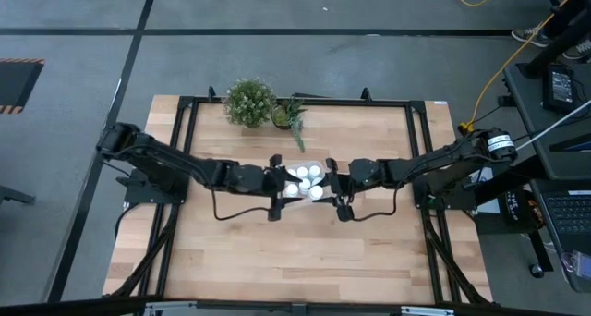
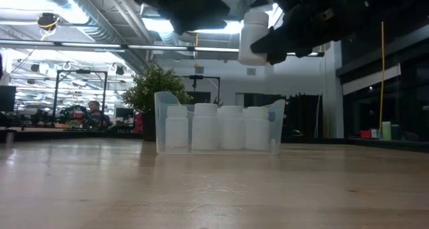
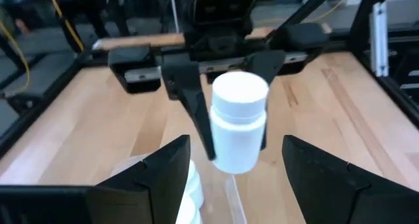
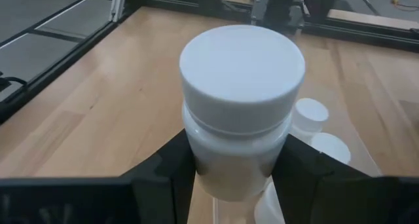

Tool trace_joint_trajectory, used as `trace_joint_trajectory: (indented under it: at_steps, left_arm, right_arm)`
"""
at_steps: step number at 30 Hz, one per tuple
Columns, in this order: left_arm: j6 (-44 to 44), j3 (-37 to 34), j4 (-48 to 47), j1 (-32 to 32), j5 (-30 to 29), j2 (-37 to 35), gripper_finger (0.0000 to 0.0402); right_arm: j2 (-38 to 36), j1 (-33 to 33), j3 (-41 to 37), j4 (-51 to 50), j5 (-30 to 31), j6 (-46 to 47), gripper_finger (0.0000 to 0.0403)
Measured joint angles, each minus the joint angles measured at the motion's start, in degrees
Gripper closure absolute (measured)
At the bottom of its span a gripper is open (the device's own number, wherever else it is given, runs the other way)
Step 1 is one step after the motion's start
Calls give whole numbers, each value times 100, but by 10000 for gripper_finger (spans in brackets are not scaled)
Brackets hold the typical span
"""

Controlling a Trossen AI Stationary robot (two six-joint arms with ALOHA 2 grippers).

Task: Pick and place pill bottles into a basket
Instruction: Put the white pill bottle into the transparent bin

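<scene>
From above, we see the basket (image 1: pixel 307 180) mid-table, well in from every edge, between both arms. At table level, the right gripper (image 2: pixel 263 47) holds a pill bottle (image 2: pixel 253 35) upright above the basket's right end. The left gripper (image 3: pixel 232 178), fingers wide and empty, faces it. The right wrist view shows fingers clamping the bottle's body.

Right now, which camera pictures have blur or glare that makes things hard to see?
Low view: bright ceiling lights behind leave both grippers dark silhouettes. Left wrist view: the held pill bottle and the right gripper look soft. Right wrist view: the bottle's cap is sharp, the table behind blurred.
</scene>
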Motion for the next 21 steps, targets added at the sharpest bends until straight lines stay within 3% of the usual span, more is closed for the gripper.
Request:
trace_joint_trajectory:
  at_steps: [10, 21]
  left_arm:
    - [-86, 871, -596, 0, 296, 543, 166]
    - [-322, 936, -703, 0, 150, 580, 166]
  right_arm:
    - [0, 0, 2, -24, 1, 0, 245]
    - [0, 11, 2, 319, 3, 10, 244]
